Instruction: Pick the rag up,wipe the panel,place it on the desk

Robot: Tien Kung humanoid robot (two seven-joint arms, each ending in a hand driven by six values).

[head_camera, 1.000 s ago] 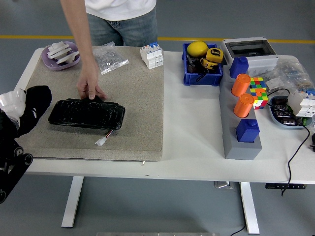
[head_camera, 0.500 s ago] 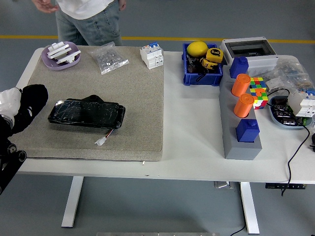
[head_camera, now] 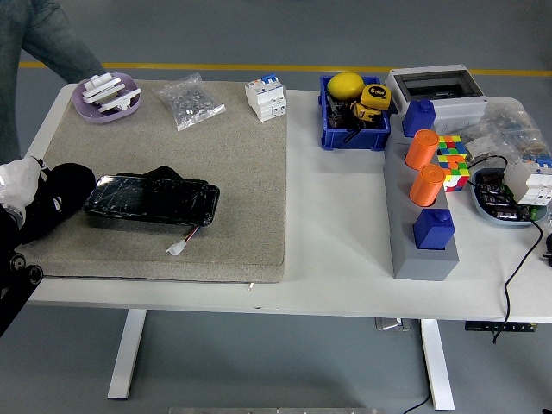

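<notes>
- Grey flooring with a yellow line is showing behind the white counter [head_camera: 345,250], where a beige mat [head_camera: 198,172] is covering the left half.
- Since the earlier frames, the person [head_camera: 39,43] is standing further left, now only at the top left corner, with no hand over the mat.
- The left hand [head_camera: 19,183], white, has shifted slightly right and is gripping the black rag [head_camera: 56,203] in its fingers at the mat's left edge.
- The rag is bunching darkly, just touching the left end of the panel [head_camera: 153,201].
- The panel is lying flat, glossy black, wires trailing to a white plug [head_camera: 178,248].
</notes>
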